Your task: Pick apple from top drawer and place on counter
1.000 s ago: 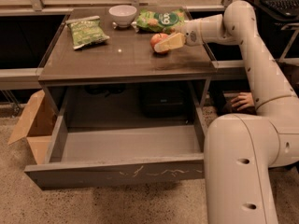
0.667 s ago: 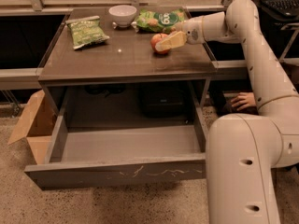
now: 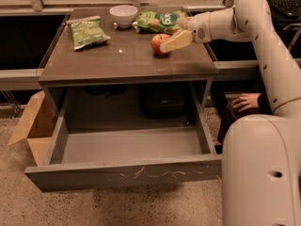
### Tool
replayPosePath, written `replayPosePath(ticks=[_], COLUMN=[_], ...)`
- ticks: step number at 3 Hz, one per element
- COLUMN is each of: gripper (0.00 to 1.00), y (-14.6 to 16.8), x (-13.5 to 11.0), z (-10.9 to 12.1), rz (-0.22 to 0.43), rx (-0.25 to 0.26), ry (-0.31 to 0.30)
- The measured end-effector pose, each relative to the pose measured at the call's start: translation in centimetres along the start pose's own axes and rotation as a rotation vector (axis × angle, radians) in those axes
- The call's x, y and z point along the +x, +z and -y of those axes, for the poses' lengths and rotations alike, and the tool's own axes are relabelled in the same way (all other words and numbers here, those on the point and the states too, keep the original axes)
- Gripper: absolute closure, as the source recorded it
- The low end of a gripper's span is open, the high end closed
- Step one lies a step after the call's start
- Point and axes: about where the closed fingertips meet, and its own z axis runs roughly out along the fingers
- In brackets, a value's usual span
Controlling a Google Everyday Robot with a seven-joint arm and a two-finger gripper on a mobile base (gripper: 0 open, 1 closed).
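- Placement is the step in hand, by my reading: the apple (image 3: 158, 44) sits on the worktop (image 3: 117, 60), toward its right rear part. It is not in the top drawer (image 3: 122, 174), which stands pulled out below and holds a few dark items at the back.
- The gripper (image 3: 168, 43) is at the apple's right side, reaching in low over the worktop from the right on the white arm (image 3: 263, 41). One pale yellowish jaw lies across the apple's right edge, touching it or nearly so.
- The jaws are spread wide, not pinching the apple.
- The apple appears to rest on the surface rather than hang above it, though the contact line is hard to make out.
- Next move, as I judge it: keep the jaws spread wide and draw the gripper back to the right and upward along the arm's own line, so that nothing drags the apple.
- Risk: a round apple on a glossy top may roll if nudged. A sideways sweep could push it toward the green snack bag (image 3: 157, 20) just behind it, or toward the front edge.
- The white bowl (image 3: 123, 14) and the other green bag (image 3: 87, 32) lie well apart to the left and need no care.
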Motion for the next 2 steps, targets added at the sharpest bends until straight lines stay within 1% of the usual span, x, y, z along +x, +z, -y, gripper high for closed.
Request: replayPosePath(ticks=[1, 2], gripper=[0.00, 0.00], y=[-1.1, -2.6], x=[0.3, 0.9], z=[-1.6, -3.7], rz=[-0.001, 0.013], rx=[0.004, 0.018], ry=[0.002, 0.017])
